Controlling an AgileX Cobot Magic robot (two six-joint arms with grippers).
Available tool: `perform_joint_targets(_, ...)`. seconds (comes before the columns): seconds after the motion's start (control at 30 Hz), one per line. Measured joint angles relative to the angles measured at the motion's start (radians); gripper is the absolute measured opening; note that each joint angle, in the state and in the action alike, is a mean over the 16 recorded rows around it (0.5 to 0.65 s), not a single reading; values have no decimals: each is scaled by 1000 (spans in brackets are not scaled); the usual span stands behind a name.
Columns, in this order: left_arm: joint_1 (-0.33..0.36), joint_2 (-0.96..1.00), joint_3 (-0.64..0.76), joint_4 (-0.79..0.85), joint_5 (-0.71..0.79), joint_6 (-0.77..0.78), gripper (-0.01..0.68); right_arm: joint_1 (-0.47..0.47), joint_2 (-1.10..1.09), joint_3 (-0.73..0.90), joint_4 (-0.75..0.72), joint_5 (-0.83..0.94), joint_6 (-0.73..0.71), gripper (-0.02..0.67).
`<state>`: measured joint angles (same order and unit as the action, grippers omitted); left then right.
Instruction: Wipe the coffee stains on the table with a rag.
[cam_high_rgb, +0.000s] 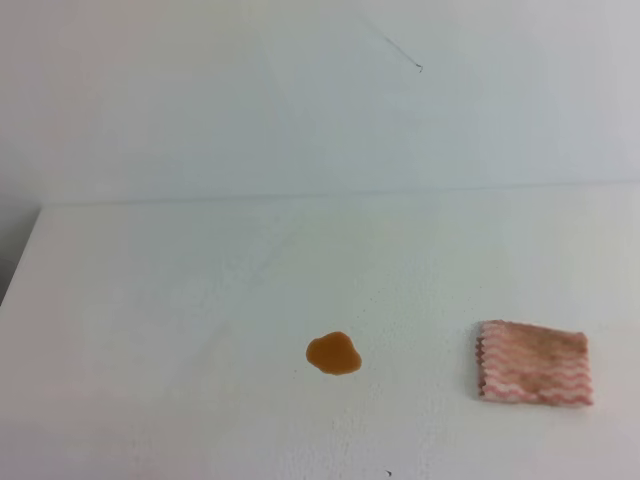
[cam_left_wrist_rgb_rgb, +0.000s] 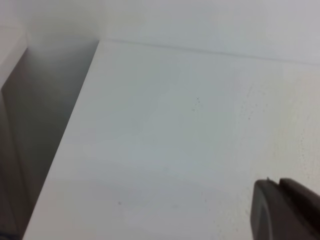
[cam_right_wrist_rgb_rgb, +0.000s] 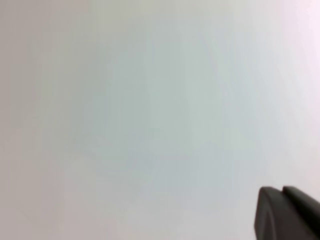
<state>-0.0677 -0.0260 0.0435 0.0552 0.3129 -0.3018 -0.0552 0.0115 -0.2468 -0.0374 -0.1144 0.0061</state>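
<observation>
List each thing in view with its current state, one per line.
coffee stains: one wet-looking orange-brown blot, unwiped, apart from the rag.
rag: folded, lying flat on the table, untouched, right of the blot.
table: white, stained at the blot only.
left gripper: only a dark tip shows; holds nothing visible.
right gripper: shut, empty, away from the rag.

Neither arm appeared in the high view. Each wrist view showed only a dark corner of its own gripper at lower right: the left gripper (cam_left_wrist_rgb_rgb: 287, 210) unclear, the right gripper (cam_right_wrist_rgb_rgb: 287, 212) closed, holding nothing.
</observation>
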Motion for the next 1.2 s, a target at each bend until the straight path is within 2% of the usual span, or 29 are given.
perform_joint_targets(0.3,0,0,0,0,1,0,-3,0,144,-276,21,511,-100,-4)
perform_joint_targets(0.5,0,0,0,0,2,0,-3,0,272,-335,65,679,-127,-4)
perform_joint_targets(0.67,0,0,0,0,1,0,-3,0,367,-293,112,685,-146,-4)
perform_joint_targets(1.0,0,0,0,0,2,0,-3,0,474,-139,237,482,-173,-4)
perform_joint_targets(1.2,0,0,0,0,3,0,-3,0,500,-142,295,436,-239,-4)
